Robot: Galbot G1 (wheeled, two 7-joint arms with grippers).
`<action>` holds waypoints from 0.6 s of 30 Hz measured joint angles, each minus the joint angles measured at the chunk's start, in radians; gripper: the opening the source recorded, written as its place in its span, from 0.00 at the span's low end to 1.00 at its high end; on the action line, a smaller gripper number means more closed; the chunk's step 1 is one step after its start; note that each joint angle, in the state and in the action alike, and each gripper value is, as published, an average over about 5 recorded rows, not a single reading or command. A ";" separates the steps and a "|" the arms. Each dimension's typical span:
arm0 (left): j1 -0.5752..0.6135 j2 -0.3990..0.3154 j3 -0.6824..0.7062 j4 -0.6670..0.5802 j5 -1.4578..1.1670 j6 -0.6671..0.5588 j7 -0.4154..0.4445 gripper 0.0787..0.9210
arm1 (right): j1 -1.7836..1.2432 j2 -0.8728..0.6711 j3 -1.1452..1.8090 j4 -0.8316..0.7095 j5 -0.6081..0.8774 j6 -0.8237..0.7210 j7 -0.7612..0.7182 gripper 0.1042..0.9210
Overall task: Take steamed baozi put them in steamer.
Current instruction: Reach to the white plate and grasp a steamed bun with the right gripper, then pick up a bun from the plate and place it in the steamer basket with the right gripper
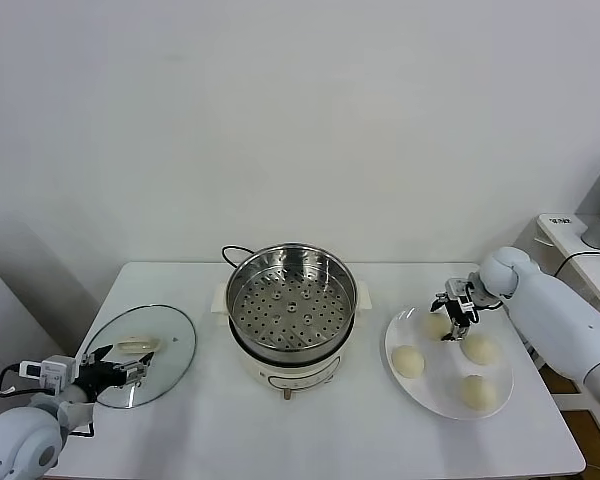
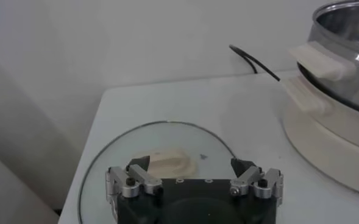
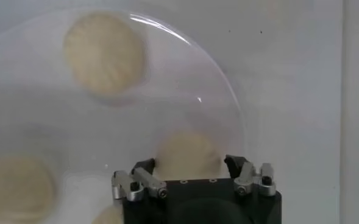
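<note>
Your right claw (image 1: 448, 318) is down on the white plate (image 1: 425, 383), its two fingers set either side of the bun nearest the wall (image 3: 188, 153). In the right wrist view the fingers flank that bun closely, but you cannot tell whether they press it, so treat the grip as unconfirmed. Your left claw (image 1: 120, 368) hovers over the glass lid (image 1: 170, 345) at the desk's left end, jaws spread wide and holding nothing; the lid's pale handle (image 2: 170, 163) shows just ahead of it.

Look at the containers. The plate sits on the right part of the desk (image 1: 180, 440) and carries all four steamed baozi: the one between your right fingers, one toward the steamer side (image 1: 407, 361), one toward the right edge (image 1: 479, 349), and one nearest you (image 1: 477, 392). They lie apart from one another, none stacked. The steamer (image 1: 290, 300) stands mid-desk, upright on its white base (image 1: 285, 375), mouth facing up, with a bare perforated tray inside. Its black cord (image 1: 235, 252) loops off behind, toward the wall.

The buns are round, so they show no long axis or pointing direction; each rests on the plate with its domed top up. The lid lies flat on the desk, handle up.
</note>
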 measured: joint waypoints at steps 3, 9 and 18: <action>0.000 0.000 0.000 -0.001 0.000 0.000 0.000 0.88 | 0.000 0.004 0.003 -0.004 -0.001 0.000 -0.006 0.57; 0.000 0.000 -0.001 -0.001 -0.002 0.000 -0.001 0.88 | 0.013 -0.002 -0.003 0.002 0.010 -0.002 -0.012 0.49; -0.001 -0.002 0.000 -0.006 -0.002 0.003 -0.004 0.88 | 0.097 -0.059 -0.087 0.081 0.096 -0.014 -0.028 0.48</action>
